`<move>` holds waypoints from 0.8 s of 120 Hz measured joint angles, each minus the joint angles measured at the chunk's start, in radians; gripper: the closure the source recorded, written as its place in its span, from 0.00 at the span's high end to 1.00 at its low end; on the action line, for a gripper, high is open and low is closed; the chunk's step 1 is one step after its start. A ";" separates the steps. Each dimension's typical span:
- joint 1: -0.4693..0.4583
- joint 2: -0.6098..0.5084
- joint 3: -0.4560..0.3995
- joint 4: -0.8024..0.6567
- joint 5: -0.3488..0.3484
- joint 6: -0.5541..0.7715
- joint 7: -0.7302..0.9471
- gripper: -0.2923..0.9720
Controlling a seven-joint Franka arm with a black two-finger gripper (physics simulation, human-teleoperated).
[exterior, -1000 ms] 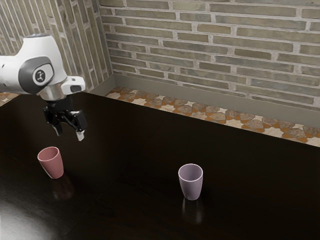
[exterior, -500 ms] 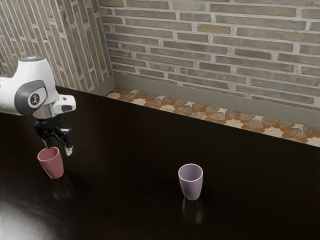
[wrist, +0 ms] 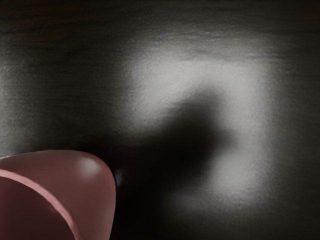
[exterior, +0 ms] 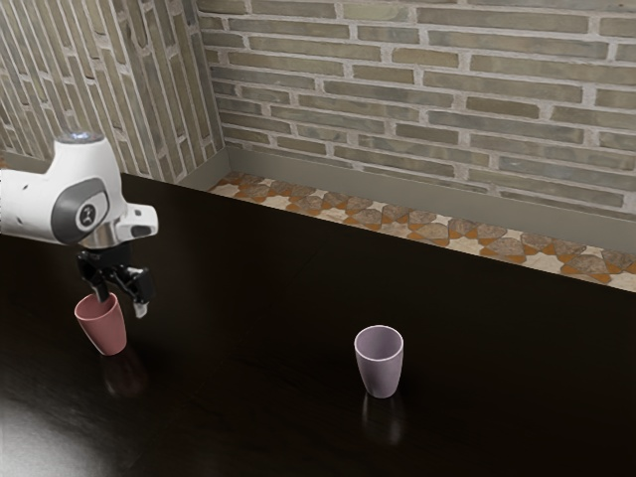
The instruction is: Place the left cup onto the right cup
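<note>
The hand [exterior: 119,296] hung spread at the pink cup's [exterior: 101,326] rim, on its far side. The cup stood upright on the bench [exterior: 298,288]. Open dark bench lay between it and the purple cup [exterior: 379,360], well apart toward the exterior view's right.

The white arm [exterior: 45,204] reaches in from the exterior view's left, elbow level, wrist bent straight down. Its black end effector [exterior: 121,301] hangs low, pointing downward, the two fingers [exterior: 140,304] standing spread apart.
</note>
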 joint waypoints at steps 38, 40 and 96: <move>0.020 0.026 0.000 -0.007 -0.002 0.025 0.019 0.77; 0.021 0.027 0.000 -0.009 -0.002 0.025 0.020 0.77; 0.024 0.069 0.000 -0.012 -0.003 0.068 0.034 0.60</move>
